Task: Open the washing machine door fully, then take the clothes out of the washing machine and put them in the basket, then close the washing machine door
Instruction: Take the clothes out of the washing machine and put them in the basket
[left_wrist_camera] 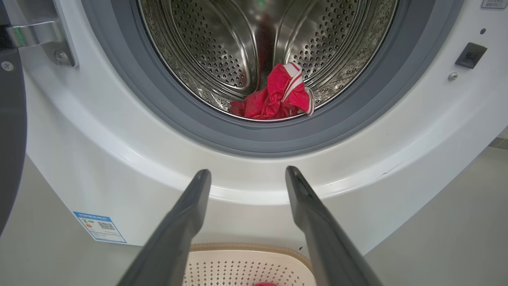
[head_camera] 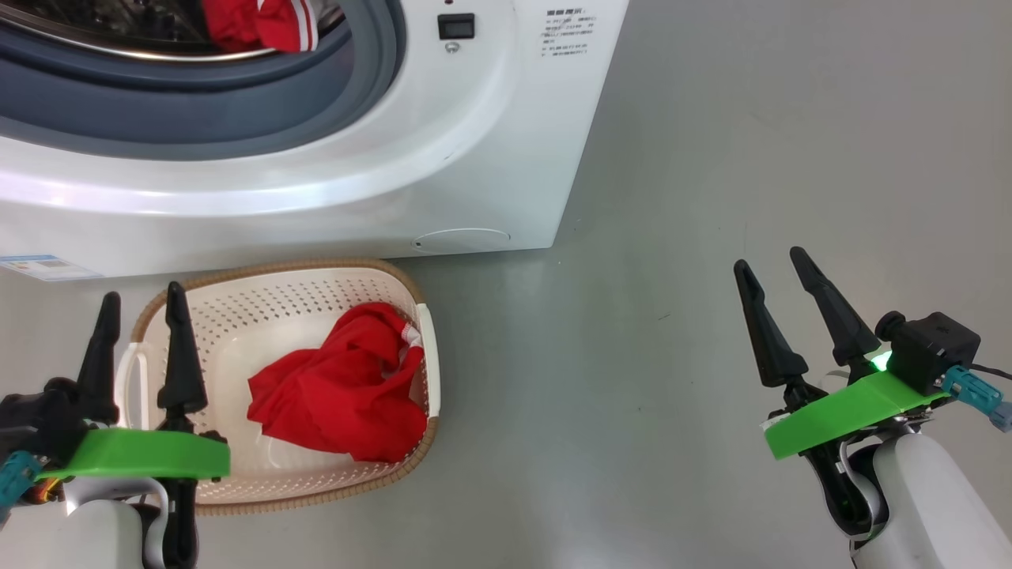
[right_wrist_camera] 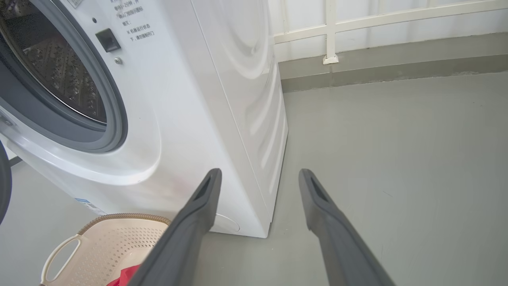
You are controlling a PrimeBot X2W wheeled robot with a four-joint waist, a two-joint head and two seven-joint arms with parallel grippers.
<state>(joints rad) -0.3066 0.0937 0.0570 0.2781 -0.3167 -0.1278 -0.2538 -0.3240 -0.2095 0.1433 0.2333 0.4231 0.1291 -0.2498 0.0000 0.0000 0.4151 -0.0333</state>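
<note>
Lower left, the left gripper [head_camera: 142, 292] gapes empty over the basket [head_camera: 277, 270], set just before the washing machine [head_camera: 474, 158] for short drops and holding one red garment [head_camera: 340, 391]; lower right, the right gripper [head_camera: 770, 259] gapes empty; top left, another garment [head_camera: 257, 24] waits in the drum [head_camera: 103, 22]

Left of the left gripper [left_wrist_camera: 248, 171], the door [left_wrist_camera: 10, 139] was cut off by the edge. Between its fingers [left_wrist_camera: 178, 230], the basket [left_wrist_camera: 246, 264] ran off the bottom. The label [left_wrist_camera: 99, 227] print was too small to read.

Grey floor [head_camera: 711, 158]; white railing post [right_wrist_camera: 330, 31] above grey kerb [right_wrist_camera: 397, 59].
</note>
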